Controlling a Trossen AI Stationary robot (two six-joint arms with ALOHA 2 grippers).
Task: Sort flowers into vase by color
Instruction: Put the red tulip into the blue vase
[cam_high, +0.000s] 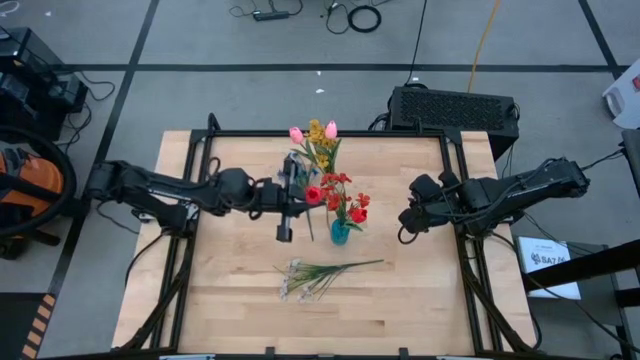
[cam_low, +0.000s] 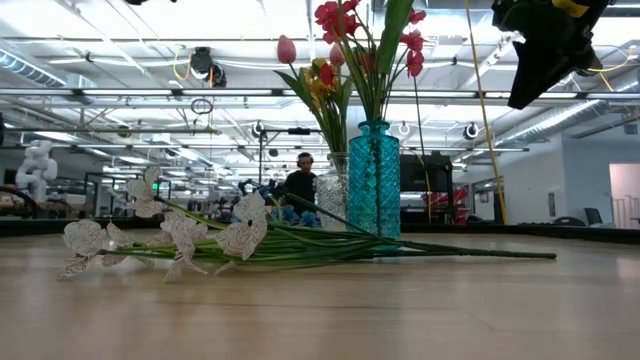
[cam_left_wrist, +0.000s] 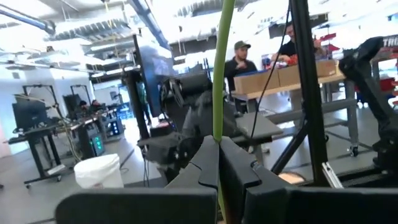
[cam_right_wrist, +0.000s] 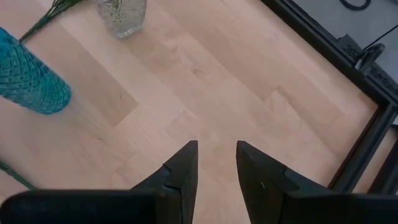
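While the left gripper pinches a red tulip on a thin green stem beside the teal glass vase from the side, its wrist view shows the stem clamped; slip risk. Right gripper idles, half-open, empty.

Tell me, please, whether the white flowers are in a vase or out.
Out: the white flowers lie flat on the table, stems running before the blue vase.

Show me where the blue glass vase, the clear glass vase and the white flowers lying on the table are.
Blue textured glass vase (cam_low: 374, 180): low view, middle of its body.
Clear glass vase (cam_right_wrist: 122, 15): right wrist view, its side wall.
White flower spray lying on the wooden table (cam_low: 240, 236): low view, one white bloom.
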